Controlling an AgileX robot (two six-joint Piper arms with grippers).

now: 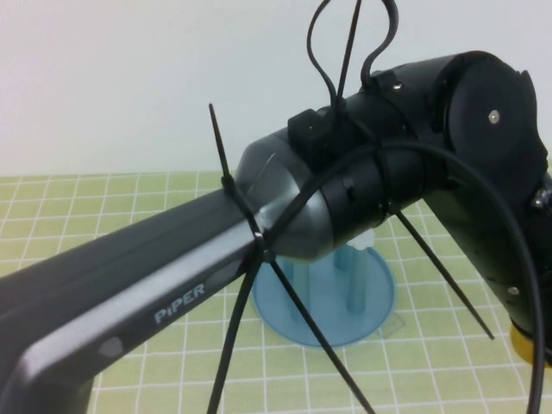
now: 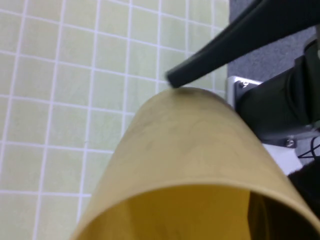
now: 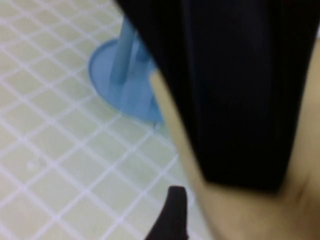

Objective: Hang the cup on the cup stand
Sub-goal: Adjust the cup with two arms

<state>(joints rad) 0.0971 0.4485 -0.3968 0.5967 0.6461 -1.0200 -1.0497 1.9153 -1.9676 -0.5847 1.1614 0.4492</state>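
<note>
Left arm (image 1: 129,302) fills the near foreground of the high view and blocks most of the bench (image 1: 431,362). Left tool: one dark finger visible beside the cup; the left wrist view is filled by the cup (image 2: 190,165), close against the lens, mouth toward the camera, so I judge the tool closed tight on the cup. Right tool: one dark fingertip (image 3: 172,212) shows low in the right wrist view, nothing between its jaws; the wide spread is taken on record, not seen. A yellow sliver at the high view's right edge may be the cup. Stand (image 1: 332,293) sits mid-bench beyond the arm, base and two posts visible, one white cap partly in view. Step in hand: secure the grip, then invert the cup over one post. Advice: lift clear, centre the mouth above a cap before lowering.
</note>
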